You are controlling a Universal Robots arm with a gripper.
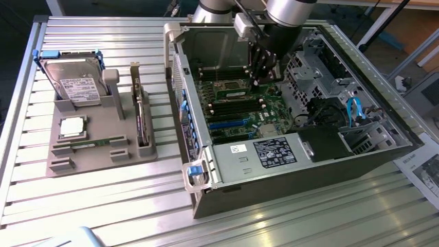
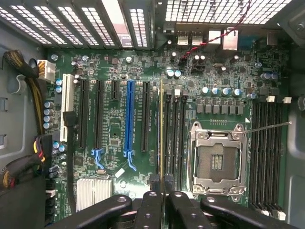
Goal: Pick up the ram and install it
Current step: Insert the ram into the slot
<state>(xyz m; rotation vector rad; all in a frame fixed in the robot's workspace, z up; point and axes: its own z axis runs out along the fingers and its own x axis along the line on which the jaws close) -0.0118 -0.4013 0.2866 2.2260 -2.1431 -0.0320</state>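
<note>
The ram is seen edge-on as a thin, long strip of pale yellow-green colour, held on its narrow edge over the green motherboard. It is lined up along the black memory slots, just beside the open processor socket; whether it is seated in a slot cannot be told. The jaws are brought almost together and are clamped on one end of the ram, with a dark finger pressed on each side. In the exterior view the arm is seen inside the open computer case, which is laid on the slatted bench. Well apart, a second similar stick is kept on a grey holder.
</note>
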